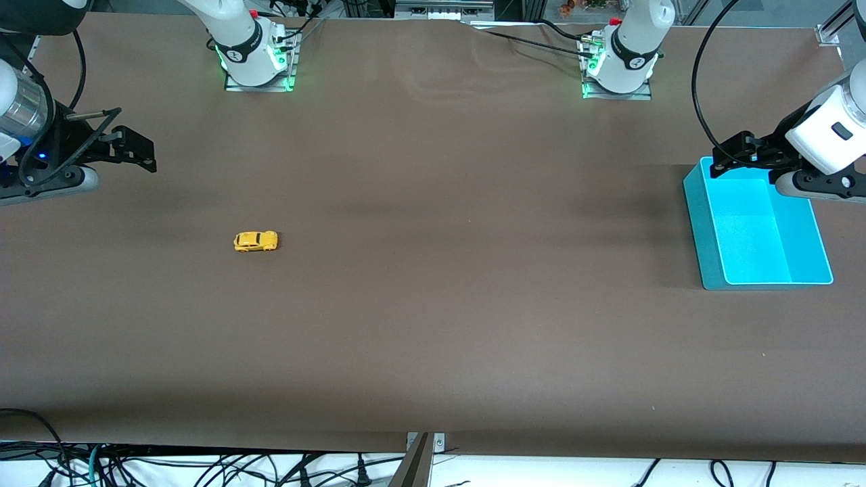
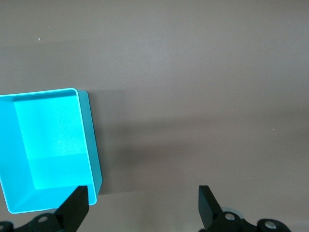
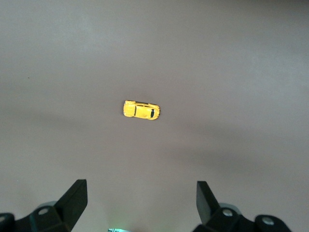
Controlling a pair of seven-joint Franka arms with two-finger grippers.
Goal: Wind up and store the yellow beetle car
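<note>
Now | cyan bin (image 1: pixel 703 223): bare inside, at left arm's bench (image 1: pixel 433 325) end | yellow beetle car (image 1: pixel 256 241): on bench, well apart from bin | left end effector (image 2: pixel 142 205): wide, over bin's rim | right end effector (image 3: pixel 140 200): wide, above bench near car

One yellow beetle car (image 1: pixel 256 241), one cyan bin (image 1: pixel 703 223), two arms, one table (image 1: pixel 433 338)

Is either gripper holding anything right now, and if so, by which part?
Nothing is held. The right gripper hangs open above the table, with the yellow car lying free. The left gripper is open over the table, beside the cyan bin.
</note>
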